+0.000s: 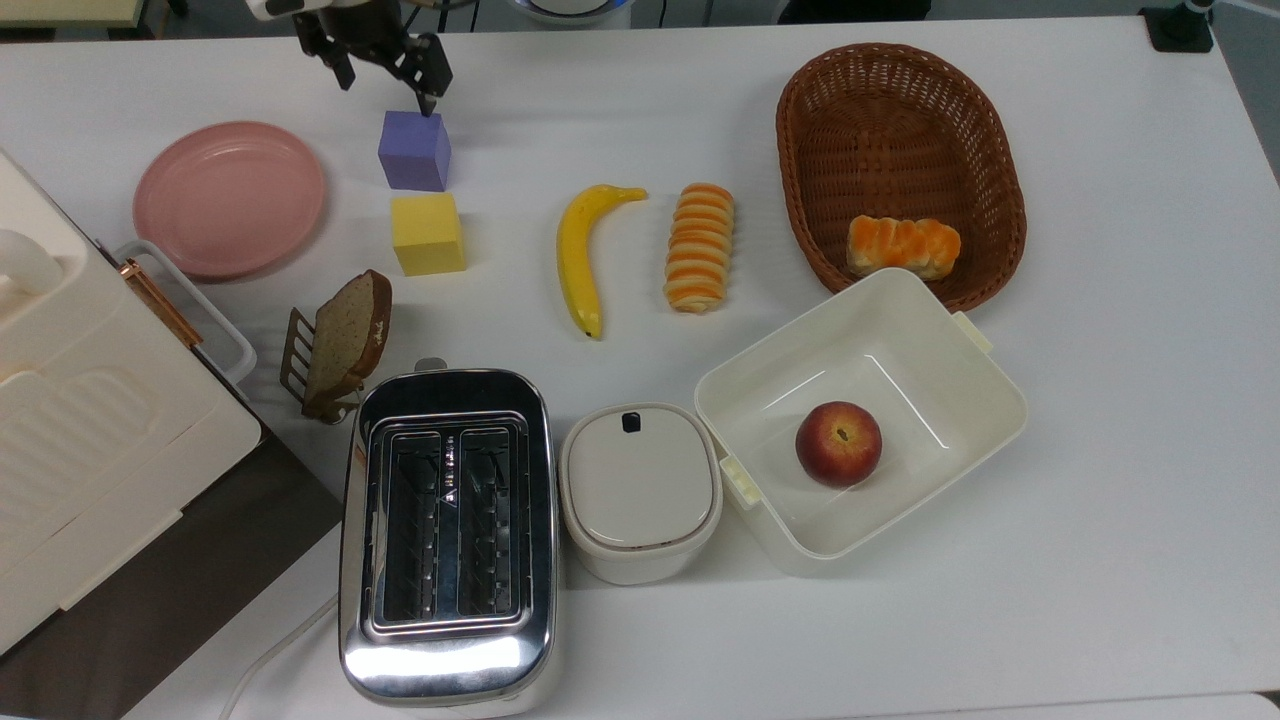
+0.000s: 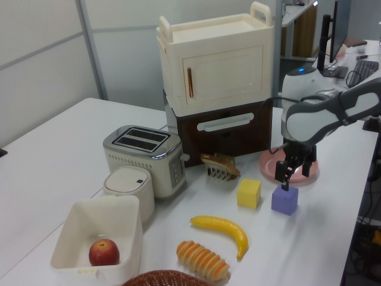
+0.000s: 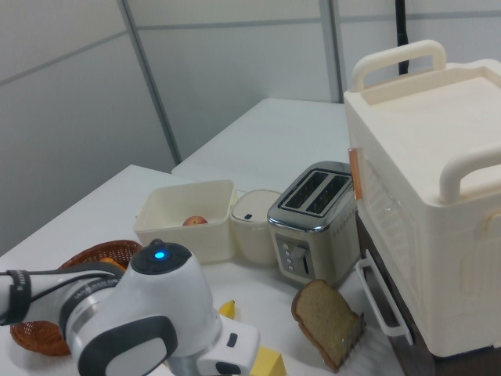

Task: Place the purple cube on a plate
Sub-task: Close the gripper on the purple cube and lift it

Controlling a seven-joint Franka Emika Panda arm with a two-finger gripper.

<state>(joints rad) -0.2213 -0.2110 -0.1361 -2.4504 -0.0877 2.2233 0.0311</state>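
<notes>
Purple cube sits upper left of top view, on table just beside yellow cube; pink plate further left, near. Your gripper hangs just above cube, fingers spread, empty, likely lining up grasp.

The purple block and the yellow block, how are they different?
The matte purple block is violet-blue; the matte yellow block is butter yellow. The purple one sits right by the open black gripper; the yellow one sits nearer the slice of brown bread. Both are plain cubes of similar size, resting on the white table.
</notes>
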